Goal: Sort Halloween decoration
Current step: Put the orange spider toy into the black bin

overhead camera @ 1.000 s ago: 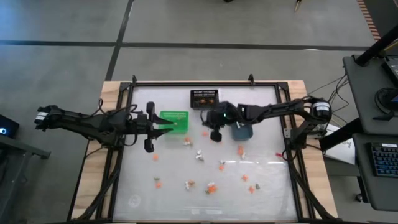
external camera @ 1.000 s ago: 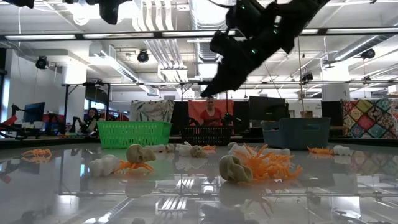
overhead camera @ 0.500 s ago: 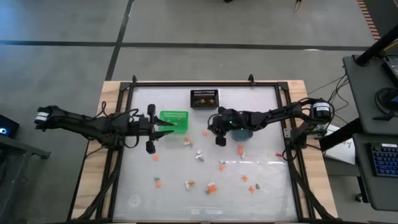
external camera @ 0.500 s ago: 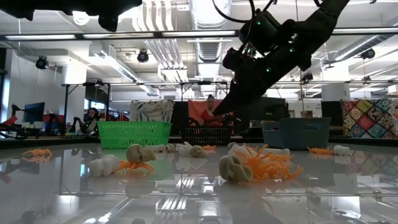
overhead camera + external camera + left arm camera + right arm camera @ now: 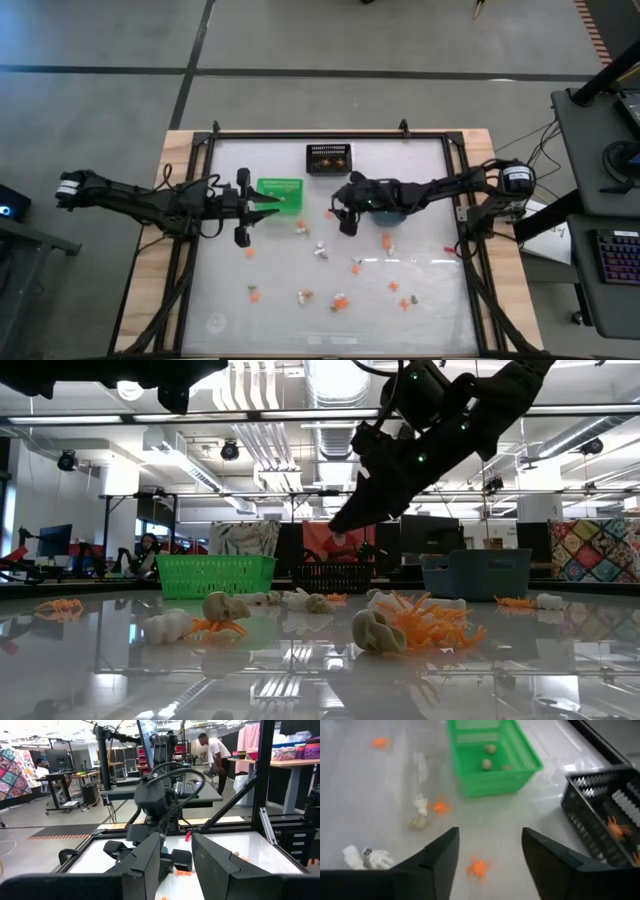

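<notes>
The Halloween decoration lies scattered on the white table: small orange, white and tan trinkets [image 5: 321, 248], with a tan skull and an orange spider [image 5: 405, 628] showing close in the low view. My right gripper [image 5: 490, 837] hangs open above the table, and an orange spider [image 5: 479, 867] lies on the table below its fingers. My left gripper [image 5: 270, 205] waits open beside the green bin [image 5: 280, 193], with nothing between its fingers [image 5: 150, 862]. Tan pieces [image 5: 490, 750] lie in the green bin, and orange spiders [image 5: 615, 826] lie in the black mesh bin [image 5: 328, 157].
The blue-grey bin [image 5: 475, 572] stands to the right of my right gripper, partly under its arm [image 5: 430, 188]. A dark frame [image 5: 330, 133] borders the table. Loose trinkets lie across the table's middle and near half [image 5: 340, 301]. People show in the room beyond the table.
My right gripper has dipped and swung a little toward the blue-grey bin, then come back up and toward the table's left, ending close to where it began. The trinkets on the table have stayed in place.
</notes>
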Robot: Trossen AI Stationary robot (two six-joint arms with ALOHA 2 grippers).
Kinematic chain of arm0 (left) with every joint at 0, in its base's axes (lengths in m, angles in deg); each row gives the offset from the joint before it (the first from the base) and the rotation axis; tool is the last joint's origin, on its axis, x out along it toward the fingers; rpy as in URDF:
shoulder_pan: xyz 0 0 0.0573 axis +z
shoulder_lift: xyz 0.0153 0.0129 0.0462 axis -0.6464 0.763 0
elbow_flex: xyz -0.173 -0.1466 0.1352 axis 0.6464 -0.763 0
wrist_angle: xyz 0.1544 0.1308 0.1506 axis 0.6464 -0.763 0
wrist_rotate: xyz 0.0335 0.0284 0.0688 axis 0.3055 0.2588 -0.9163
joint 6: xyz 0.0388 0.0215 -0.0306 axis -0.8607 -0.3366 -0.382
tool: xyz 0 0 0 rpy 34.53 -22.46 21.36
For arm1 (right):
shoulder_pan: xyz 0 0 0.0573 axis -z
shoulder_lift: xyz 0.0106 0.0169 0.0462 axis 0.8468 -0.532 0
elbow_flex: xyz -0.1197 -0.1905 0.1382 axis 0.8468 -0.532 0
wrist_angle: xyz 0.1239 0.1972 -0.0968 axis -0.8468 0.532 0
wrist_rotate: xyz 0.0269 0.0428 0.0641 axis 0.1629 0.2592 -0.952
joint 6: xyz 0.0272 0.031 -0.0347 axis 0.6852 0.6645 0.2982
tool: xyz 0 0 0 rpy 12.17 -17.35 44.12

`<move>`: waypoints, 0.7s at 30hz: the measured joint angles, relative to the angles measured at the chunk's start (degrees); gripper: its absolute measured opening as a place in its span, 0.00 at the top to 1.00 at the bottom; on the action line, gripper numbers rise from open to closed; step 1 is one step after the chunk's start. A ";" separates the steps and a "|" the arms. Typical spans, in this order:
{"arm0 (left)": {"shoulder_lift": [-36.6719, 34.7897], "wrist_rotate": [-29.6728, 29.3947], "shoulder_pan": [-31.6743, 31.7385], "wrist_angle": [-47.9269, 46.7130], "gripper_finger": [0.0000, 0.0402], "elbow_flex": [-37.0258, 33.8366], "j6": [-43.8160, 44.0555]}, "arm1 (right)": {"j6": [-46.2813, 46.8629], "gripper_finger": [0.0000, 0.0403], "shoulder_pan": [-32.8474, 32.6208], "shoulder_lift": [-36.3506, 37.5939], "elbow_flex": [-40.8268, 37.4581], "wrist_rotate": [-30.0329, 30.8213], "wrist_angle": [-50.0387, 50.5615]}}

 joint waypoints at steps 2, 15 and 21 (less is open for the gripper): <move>0.00 0.00 0.00 -0.04 0.76 -0.02 -0.07 | -2.43 0.43 -0.99 -0.12 0.01 -0.22 -0.09; 0.00 0.00 0.00 -0.36 0.76 -0.04 -0.41 | -2.47 0.41 -1.64 -10.44 1.47 4.63 -4.94; 0.11 -0.02 0.00 -0.35 0.76 -0.04 -0.42 | 3.66 0.43 -0.96 -13.05 2.64 4.64 -4.67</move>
